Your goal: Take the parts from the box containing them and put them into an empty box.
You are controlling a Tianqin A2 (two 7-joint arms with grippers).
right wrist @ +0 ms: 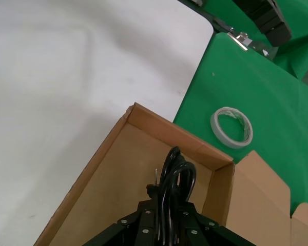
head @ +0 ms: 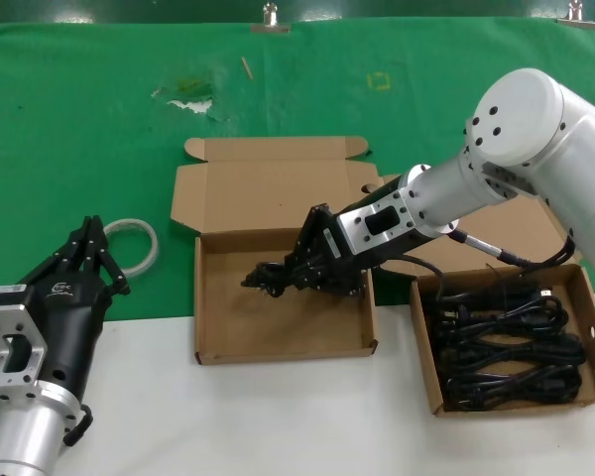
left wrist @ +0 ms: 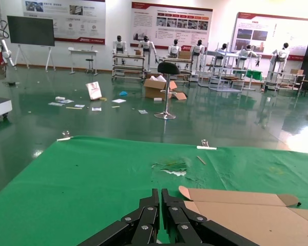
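My right gripper (head: 290, 277) is shut on a coiled black power cord (head: 263, 277) and holds it over the floor of the wider squarish empty box (head: 218, 327). In the right wrist view the cord (right wrist: 173, 174) sticks out from between the fingers above that box's floor (right wrist: 118, 184). The narrower box (head: 426, 342) at the right holds several more black cords (head: 506, 347). My left gripper (head: 92, 243) is shut and empty, parked at the left over the green cloth; the left wrist view shows it (left wrist: 160, 197) beside the empty box's lid (left wrist: 246, 212).
A whitish ring of tape (head: 136, 238) lies on the green cloth left of the empty box, close to my left gripper; it also shows in the right wrist view (right wrist: 231, 127). White table surface (head: 278, 416) runs along the front. A torn patch (head: 190, 94) marks the cloth at the back.
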